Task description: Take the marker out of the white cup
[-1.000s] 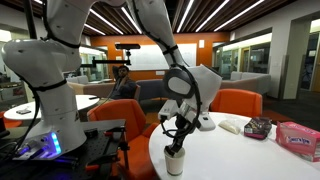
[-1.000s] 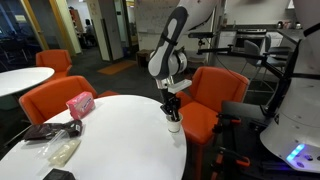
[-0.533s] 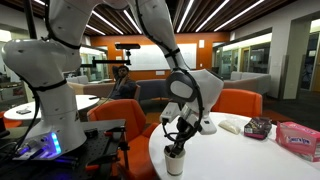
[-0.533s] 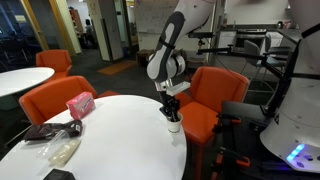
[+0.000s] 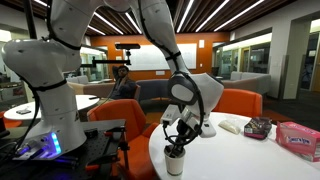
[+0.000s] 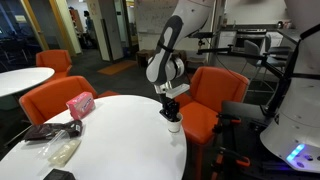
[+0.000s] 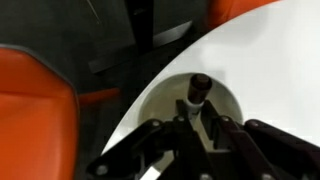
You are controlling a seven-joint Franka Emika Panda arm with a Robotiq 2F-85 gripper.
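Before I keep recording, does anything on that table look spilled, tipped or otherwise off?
Nothing is spilled or tipped. The white cup stands upright with the marker in it, dark end up. The one thing worth noting: the cup sits close to the edge of the table, right under the gripper.

no readable text, labels or numbers except the brand label on the pink box

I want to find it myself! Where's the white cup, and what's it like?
Find the big round white table. At its edge, right under the robot's hand, stands the white cup. It's the only cup there, small and plain, with a marker poking up inside.
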